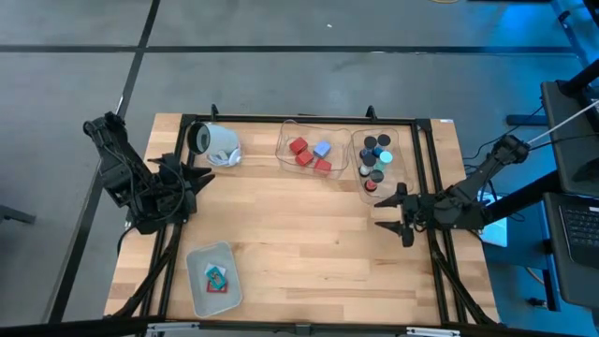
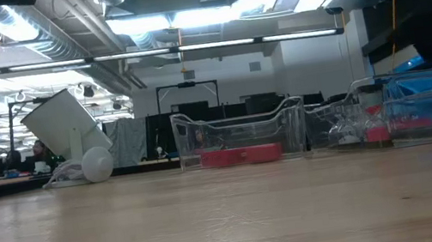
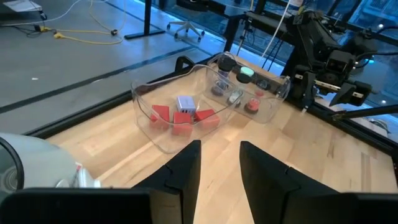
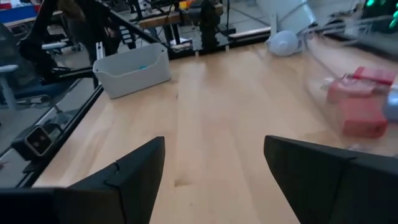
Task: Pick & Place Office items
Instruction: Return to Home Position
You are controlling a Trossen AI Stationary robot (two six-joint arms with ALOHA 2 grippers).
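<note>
now, at the left edge of the table, the left gripper hangs high and points inward. its fingers stand with only a narrow gap between them, and they hold nothing. toward the lower edge of the high view, the grey bin holds the flat cards; i can see red and teal ones. near the back rail, just behind the left gripper, the white cylinder lies tilted, and it is not one of the items.

more to the middle, the first clear bin holds the red blocks and one pale blue block. just beside it, the second clear bin holds the stubby cylinders, black, blue and teal. at the right side, the right gripper hangs near the end of this second bin, pointing toward the middle of the table. its fingers are spread wide and they are empty.

i see no item lying loose on the wood, so i judge that the sorting is finished and that the step in hand is only the going to the rest pose. the next move calls for no grasp. each arm needs to fold back to its own side, the left one keeping away from the white cylinder and the right one from the second clear bin.
</note>
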